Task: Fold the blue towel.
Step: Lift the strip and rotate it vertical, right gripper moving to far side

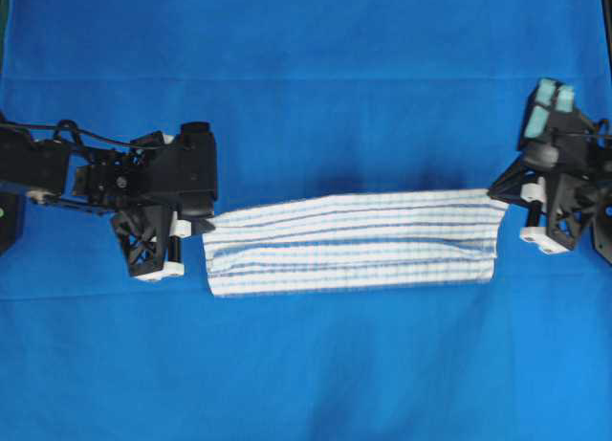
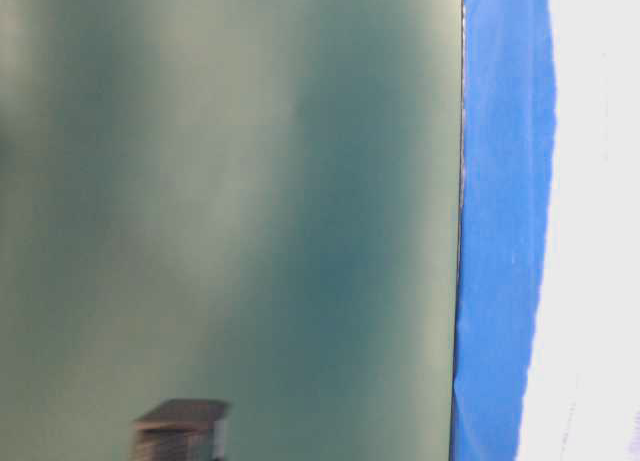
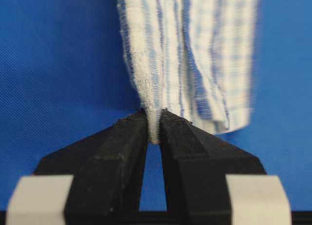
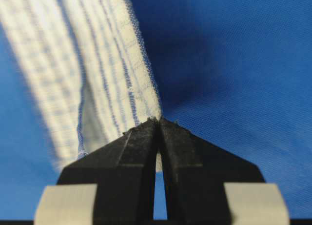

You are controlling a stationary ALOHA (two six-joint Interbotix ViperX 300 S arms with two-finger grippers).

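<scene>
The blue towel [image 1: 354, 242] hangs stretched between the two arms at the middle of the blue table covering [image 1: 306, 58], its long axis running from nine o'clock to three o'clock in the overhead view. The left gripper [image 3: 153, 132] is clamped on the towel's nine-o'clock end, a thin bunch of cloth pinched between its black fingertips [image 3: 127, 132]. The right gripper [image 4: 157, 125] is likewise closed on the three-o'clock end, biting just the edge of the fabric.

The towel sags in soft lengthwise creases between the grips, with its lower layer drooping toward six o'clock at the left corner.

To do this step well, both arms should probably travel together at matched height and pace, keeping the span lightly taut so the creases pull flat. Uneven motion would likely skew the edges. The right pinch looks shallow, so a hard tug could slip it. The table-level view shows a blurred grey-green panel [image 2: 230, 201], a strip of blue and a wide white area.
</scene>
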